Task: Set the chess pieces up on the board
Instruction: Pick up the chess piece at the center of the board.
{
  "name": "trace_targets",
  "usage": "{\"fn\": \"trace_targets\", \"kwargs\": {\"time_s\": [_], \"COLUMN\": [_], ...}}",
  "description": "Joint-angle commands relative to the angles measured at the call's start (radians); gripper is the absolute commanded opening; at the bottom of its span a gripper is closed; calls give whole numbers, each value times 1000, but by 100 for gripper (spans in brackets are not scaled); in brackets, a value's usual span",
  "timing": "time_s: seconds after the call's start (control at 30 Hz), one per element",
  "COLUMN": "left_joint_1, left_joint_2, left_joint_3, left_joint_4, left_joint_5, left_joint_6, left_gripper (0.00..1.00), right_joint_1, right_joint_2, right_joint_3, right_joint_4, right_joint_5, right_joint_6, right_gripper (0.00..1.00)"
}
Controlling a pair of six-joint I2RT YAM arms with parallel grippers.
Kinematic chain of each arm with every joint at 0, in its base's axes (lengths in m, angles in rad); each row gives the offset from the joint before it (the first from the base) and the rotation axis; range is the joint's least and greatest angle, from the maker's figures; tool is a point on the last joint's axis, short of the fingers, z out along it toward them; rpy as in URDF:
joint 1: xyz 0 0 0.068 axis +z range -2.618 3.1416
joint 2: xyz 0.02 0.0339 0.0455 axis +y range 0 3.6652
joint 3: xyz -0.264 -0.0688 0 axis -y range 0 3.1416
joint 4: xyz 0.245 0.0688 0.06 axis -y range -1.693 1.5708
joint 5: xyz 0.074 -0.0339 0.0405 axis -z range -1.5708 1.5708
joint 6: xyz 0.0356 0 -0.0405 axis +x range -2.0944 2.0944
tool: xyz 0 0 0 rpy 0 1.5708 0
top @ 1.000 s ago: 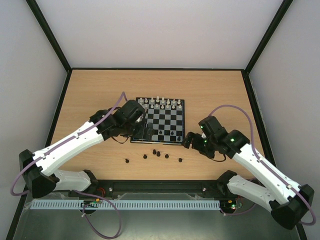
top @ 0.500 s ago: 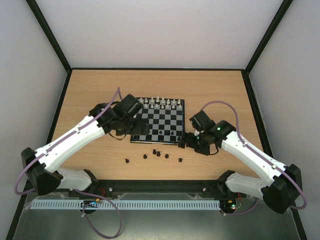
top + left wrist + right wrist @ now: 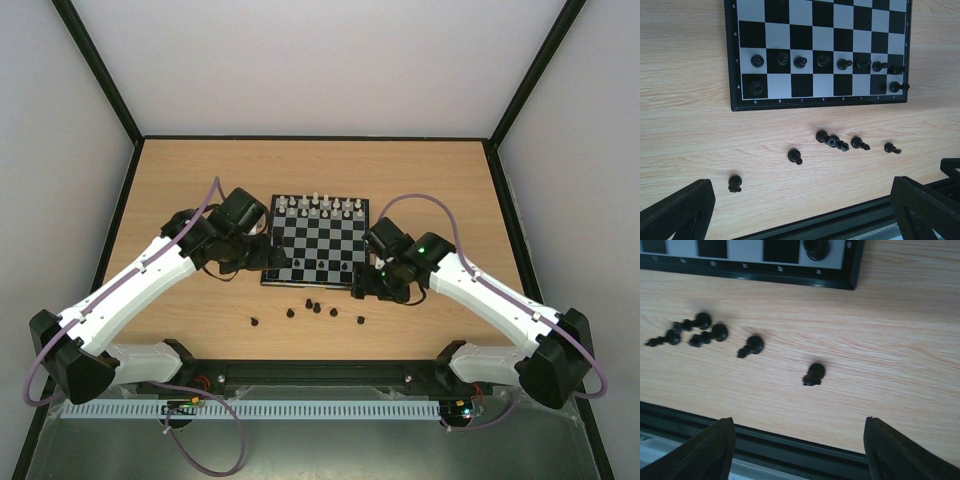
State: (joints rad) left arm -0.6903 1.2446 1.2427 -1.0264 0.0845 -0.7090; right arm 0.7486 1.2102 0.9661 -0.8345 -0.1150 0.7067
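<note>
Six black pieces (image 3: 317, 308) stand loose on the table (image 3: 440, 180) just off the near edge of the board (image 3: 326, 246). They are upright, with a small cluster in the middle and one apart at each end. On the board the white pieces (image 3: 318, 205) appear to fill the two far rows. The black pawns (image 3: 822, 61) stand in a line one row in from the near edge, and only the two corner squares of the nearest row hold a piece, so the step in hand looks to be filling the black back rank. The rightmost loose piece (image 3: 814, 374) seems the likely target. In the right wrist view it lies ahead of the right jaws and roughly in line with the gap, untouched and not yet between them. The right jaws stand apart and hold nothing, hanging by the board's near right corner. The next move calls for lowering them around that piece, narrowing on it without knocking it over, then standing it on a free square of the nearest row. The left jaws are spread wide and empty by the board's near left corner, with no piece between them.
</note>
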Motion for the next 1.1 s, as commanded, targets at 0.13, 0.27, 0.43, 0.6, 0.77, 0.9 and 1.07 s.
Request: {"fn": "trace_targets", "kwargs": {"time_s": [0.13, 0.27, 0.43, 0.6, 0.77, 0.9, 1.07], "left_joint_1": [22, 30, 38, 48, 51, 51, 51], "left_joint_2": [29, 32, 32, 13, 0, -2, -10], "left_joint_3": [32, 26, 14, -20, -40, -41, -43], "left_joint_4": [-14, 1, 5, 15, 25, 28, 19], "left_joint_5": [22, 29, 29, 36, 43, 46, 46], "left_joint_6": [47, 42, 50, 50, 42, 35, 30], "left_gripper": [99, 99, 99, 99, 99, 99, 99], "right_joint_1": [19, 29, 44, 73, 87, 90, 90], "right_joint_2": [84, 131, 172, 196, 218, 234, 262], "right_joint_3": [-67, -45, -38, -44, -46, -47, -50], "right_joint_4": [13, 20, 15, 27, 41, 51, 68], "right_joint_5": [54, 44, 27, 10, 2, 1, 2], "right_joint_6": [-124, -156, -178, -176, -180, -187, -197], "right_gripper": [59, 57, 54, 54, 52, 49, 44]}}
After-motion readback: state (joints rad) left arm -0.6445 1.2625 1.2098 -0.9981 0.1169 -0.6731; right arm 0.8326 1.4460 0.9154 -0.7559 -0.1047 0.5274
